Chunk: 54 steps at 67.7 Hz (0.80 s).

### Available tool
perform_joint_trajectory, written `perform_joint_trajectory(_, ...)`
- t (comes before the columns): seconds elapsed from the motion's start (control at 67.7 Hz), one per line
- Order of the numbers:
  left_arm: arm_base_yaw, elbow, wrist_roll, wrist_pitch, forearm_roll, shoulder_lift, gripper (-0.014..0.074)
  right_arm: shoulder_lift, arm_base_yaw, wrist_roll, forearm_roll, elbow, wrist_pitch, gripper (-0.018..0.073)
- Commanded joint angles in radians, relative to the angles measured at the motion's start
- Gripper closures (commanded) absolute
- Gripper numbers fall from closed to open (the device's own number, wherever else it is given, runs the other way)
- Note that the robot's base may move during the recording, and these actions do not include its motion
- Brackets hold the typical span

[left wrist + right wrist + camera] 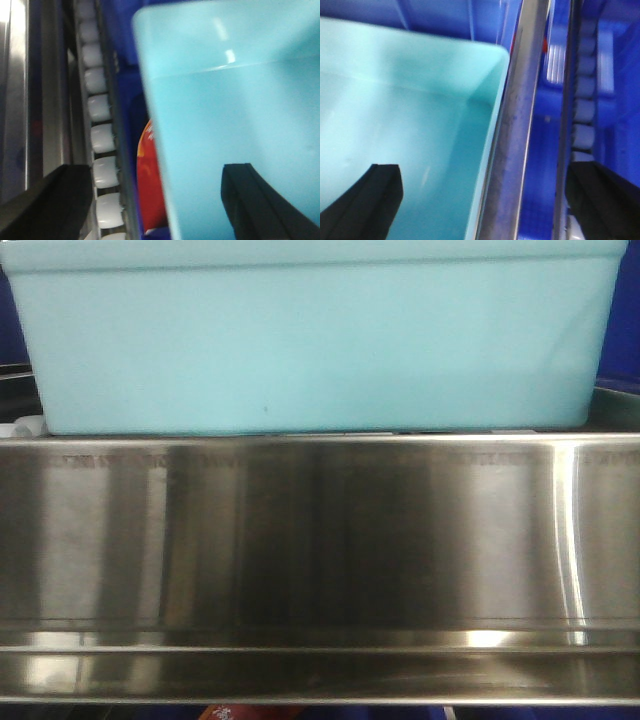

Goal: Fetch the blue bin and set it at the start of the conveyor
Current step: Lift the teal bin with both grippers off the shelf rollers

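Note:
The pale turquoise blue bin point(310, 340) stands on the stainless-steel rack, filling the top of the front view. In the left wrist view my left gripper point(157, 200) is open and straddles the bin's left wall point(225, 125): one black finger is inside the bin, the other outside over the rollers. In the right wrist view my right gripper point(487, 200) is open and straddles the bin's right wall point(410, 115): one finger is inside the bin, the other outside. The conveyor start is out of view.
A shiny stainless-steel rack front point(320, 560) spans the front view below the bin. A row of white rollers point(102, 135) runs beside the bin. A red-orange object point(150, 185) lies in a dark blue crate point(122, 40). A steel rail point(512, 150) and blue crates point(620, 75) flank the bin's right side.

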Motion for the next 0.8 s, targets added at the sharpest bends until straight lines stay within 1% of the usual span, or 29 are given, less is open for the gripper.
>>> perform_joint_trajectory(0.0,0.010,-0.011,-0.008,-0.005,0.006,0.025,0.0162,0.047,-0.001,0.006,0.000,-0.009,-0.009,0.0000)
perform_joint_trajectory(0.162,0.010,-0.011,-0.008,-0.010,0.014,0.082,0.0162,0.138,-0.001,0.037,0.000,-0.009,-0.012,0.0000)
perform_joint_trajectory(0.325,0.010,-0.011,-0.008,-0.006,0.014,0.116,0.0162,0.188,-0.001,0.037,0.000,-0.009,-0.012,0.0001)
perform_joint_trajectory(0.369,0.010,-0.011,-0.008,-0.003,0.014,0.121,0.0166,0.201,-0.001,0.037,0.000,-0.009,-0.003,0.0018)
perform_joint_trajectory(0.428,0.010,-0.011,-0.008,0.002,0.006,0.125,0.0188,0.211,-0.001,0.037,0.000,-0.009,0.006,0.0069)
perform_joint_trajectory(0.458,0.010,-0.011,-0.008,0.007,0.003,0.125,0.0215,0.216,-0.001,0.037,0.000,-0.007,0.012,0.0128)
perform_joint_trajectory(0.472,0.010,-0.011,-0.008,0.007,0.001,0.125,0.0234,0.216,-0.001,0.037,0.000,-0.007,0.015,0.0142)
perform_joint_trajectory(0.517,0.010,-0.011,-0.008,0.009,-0.002,0.127,0.0292,0.218,-0.001,0.037,0.000,-0.007,0.022,0.0241)
perform_joint_trajectory(0.531,0.010,-0.011,-0.008,0.009,-0.002,0.127,0.0335,0.218,-0.001,0.037,0.000,-0.007,0.022,0.0280)
perform_joint_trajectory(0.546,0.010,-0.011,-0.008,0.009,-0.002,0.127,0.0351,0.218,-0.001,0.037,0.000,-0.007,0.024,0.0319)
perform_joint_trajectory(0.591,0.010,-0.011,-0.008,0.010,-0.002,0.127,0.0454,0.218,-0.001,0.037,0.000,-0.007,0.026,0.0447)
perform_joint_trajectory(0.605,0.010,-0.011,-0.008,0.010,-0.002,0.127,0.0491,0.218,-0.001,0.037,0.000,-0.007,0.027,0.0470)
perform_joint_trajectory(0.62,0.010,-0.011,-0.008,0.010,-0.002,0.127,0.0531,0.218,-0.001,0.037,0.000,-0.007,0.027,0.0514)
perform_joint_trajectory(0.635,0.010,-0.011,-0.008,0.010,-0.002,0.127,0.0550,0.218,-0.001,0.037,-0.006,-0.007,0.030,0.0580)
perform_joint_trajectory(0.65,0.010,-0.011,-0.008,0.010,-0.002,0.127,0.0610,0.218,-0.001,0.037,-0.006,-0.007,0.030,0.0601)
perform_joint_trajectory(0.664,0.010,-0.011,-0.008,0.010,-0.002,0.127,0.0631,0.218,-0.001,0.037,-0.006,-0.007,0.032,0.0645)
perform_joint_trajectory(0.694,0.010,-0.011,-0.008,0.010,-0.002,0.127,0.0713,0.216,-0.001,0.037,-0.006,-0.007,0.034,0.0727)
perform_joint_trajectory(0.782,0.010,-0.011,-0.008,0.010,-0.002,0.127,0.0708,0.216,-0.001,0.037,-0.013,-0.007,0.041,0.0711)
